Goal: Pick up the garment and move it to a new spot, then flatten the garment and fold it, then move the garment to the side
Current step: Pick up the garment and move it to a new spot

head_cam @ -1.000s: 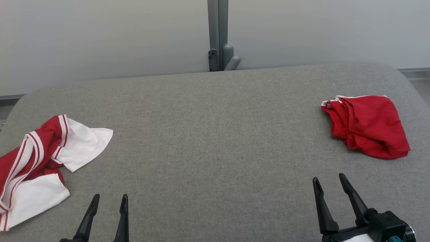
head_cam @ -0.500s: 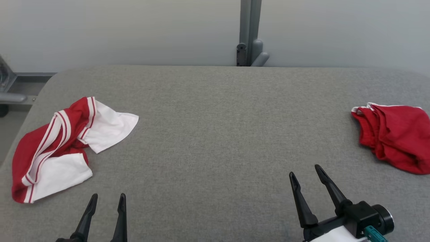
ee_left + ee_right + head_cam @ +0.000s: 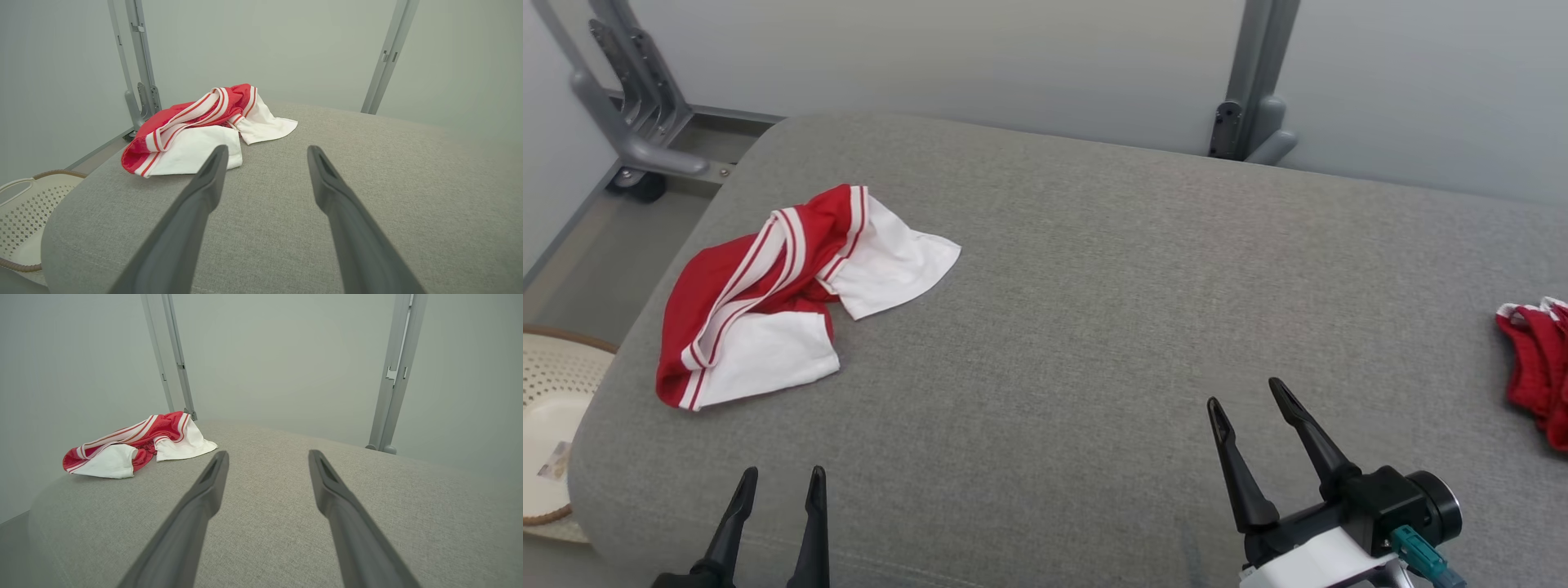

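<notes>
A crumpled red-and-white garment (image 3: 768, 302) lies near the left end of the grey padded table (image 3: 1078, 278). In the head view my left gripper (image 3: 783, 474) stands open at the bottom, just short of the garment and directly below it in the picture, holding nothing. My right gripper (image 3: 1245, 394) is open too, well to the garment's right, over bare fabric. The left wrist view has the garment (image 3: 196, 134) just beyond the open left gripper (image 3: 267, 150), mostly ahead of its left finger. Seen from the right wrist, the garment (image 3: 122, 451) lies far off to the left of the open right gripper (image 3: 268, 454).
A plain red garment (image 3: 1539, 367) lies bunched at the table's right edge. A pale perforated basket (image 3: 547, 408) sits on the floor past the table's left end. Grey metal frame posts (image 3: 1250, 106) stand behind the table against the wall.
The head camera has turned left, so the whole picture has slid right: the red-and-white garment is now nearer the middle, the red one at the edge. Both grippers stay open.
</notes>
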Tool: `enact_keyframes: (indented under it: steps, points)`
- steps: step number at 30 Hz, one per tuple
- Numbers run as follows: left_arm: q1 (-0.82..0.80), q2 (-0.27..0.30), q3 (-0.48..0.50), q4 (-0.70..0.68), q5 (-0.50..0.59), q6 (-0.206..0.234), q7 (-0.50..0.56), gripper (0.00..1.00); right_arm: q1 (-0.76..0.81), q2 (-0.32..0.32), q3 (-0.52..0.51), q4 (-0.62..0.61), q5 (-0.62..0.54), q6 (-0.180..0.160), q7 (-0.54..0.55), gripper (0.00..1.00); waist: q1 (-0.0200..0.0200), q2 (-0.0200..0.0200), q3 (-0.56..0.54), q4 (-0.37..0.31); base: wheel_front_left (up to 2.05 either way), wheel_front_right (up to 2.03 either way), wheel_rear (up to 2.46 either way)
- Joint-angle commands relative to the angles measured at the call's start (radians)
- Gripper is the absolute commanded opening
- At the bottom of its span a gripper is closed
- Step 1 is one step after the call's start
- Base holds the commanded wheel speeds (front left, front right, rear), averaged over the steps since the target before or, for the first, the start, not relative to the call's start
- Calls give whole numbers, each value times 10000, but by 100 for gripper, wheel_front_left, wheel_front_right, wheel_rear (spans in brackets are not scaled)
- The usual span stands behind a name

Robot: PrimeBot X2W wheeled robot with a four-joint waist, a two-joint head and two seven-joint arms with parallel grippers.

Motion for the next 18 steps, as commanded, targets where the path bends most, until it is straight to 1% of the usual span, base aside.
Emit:
enact_keyframes:
  steps: [1, 10, 18]
  points:
    - [-168, 94, 26, 28, 72, 14, -26, 100, -123, -28, -8, 43, 17, -5, -38, 100, 0, -1, 70, 472, 0, 0, 0]
    - [-269, 138, -14, 61, -44, 14, -26, 100, -193, -28, 186, 250, 183, -5, -38, 100, 0, -1, 132, 1148, 0, 0, 0]
    - [-333, 90, 26, 88, -200, 14, -26, 100, -280, -30, 185, 257, 84, -5, -38, 100, 0, -1, 147, 1322, 0, 0, 0]
